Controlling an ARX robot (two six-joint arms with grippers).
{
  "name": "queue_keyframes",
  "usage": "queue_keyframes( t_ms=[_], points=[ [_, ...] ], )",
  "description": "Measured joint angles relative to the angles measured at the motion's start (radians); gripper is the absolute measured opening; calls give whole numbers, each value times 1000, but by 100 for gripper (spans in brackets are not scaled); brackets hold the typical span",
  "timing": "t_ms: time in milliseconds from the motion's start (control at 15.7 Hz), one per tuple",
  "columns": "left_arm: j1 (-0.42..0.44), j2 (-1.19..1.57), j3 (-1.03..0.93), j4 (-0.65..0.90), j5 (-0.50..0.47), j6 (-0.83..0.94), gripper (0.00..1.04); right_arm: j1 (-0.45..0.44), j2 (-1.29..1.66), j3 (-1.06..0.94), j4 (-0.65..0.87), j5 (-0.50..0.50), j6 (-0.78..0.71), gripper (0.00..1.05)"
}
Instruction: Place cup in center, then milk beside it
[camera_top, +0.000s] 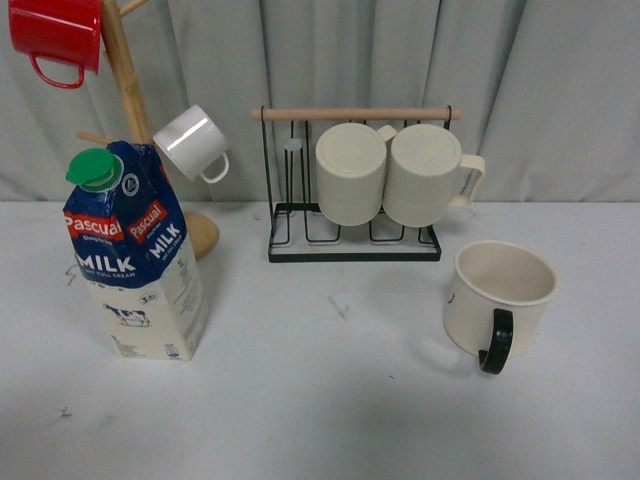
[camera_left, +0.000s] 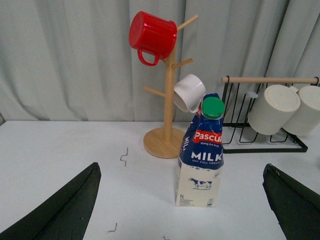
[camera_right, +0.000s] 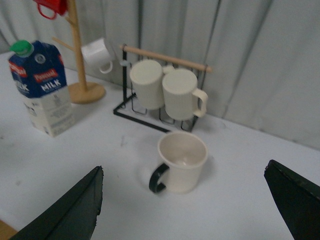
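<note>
Now we see the cup (camera_top: 498, 300) upright on the table (camera_top: 330, 400) to the right, in front of the wire rack (camera_top: 320, 114), its black handle facing us. The milk (camera_top: 135, 255) stands well apart on the left. Our left jaws and right jaws gape wide, holding nothing.

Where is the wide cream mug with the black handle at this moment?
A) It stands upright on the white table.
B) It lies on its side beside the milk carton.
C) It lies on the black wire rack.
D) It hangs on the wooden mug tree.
A: the wide cream mug with the black handle stands mouth up on the white table, apart from the black wire rack.
</note>
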Motion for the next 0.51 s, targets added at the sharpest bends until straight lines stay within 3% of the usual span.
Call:
queue_keyframes(
  t_ms=[64,127,382,509],
  points=[
    [0,0,0,1,1,0,98,46,249,62,220,84,25,98],
    [0,0,0,0,1,0,98,102,507,152,356,253,116,98],
    [0,0,0,0,1,0,98,172,698,245,377,405,221,98],
    [0,0,0,0,1,0,98,263,920,369,245,542,400,98]
  ],
)
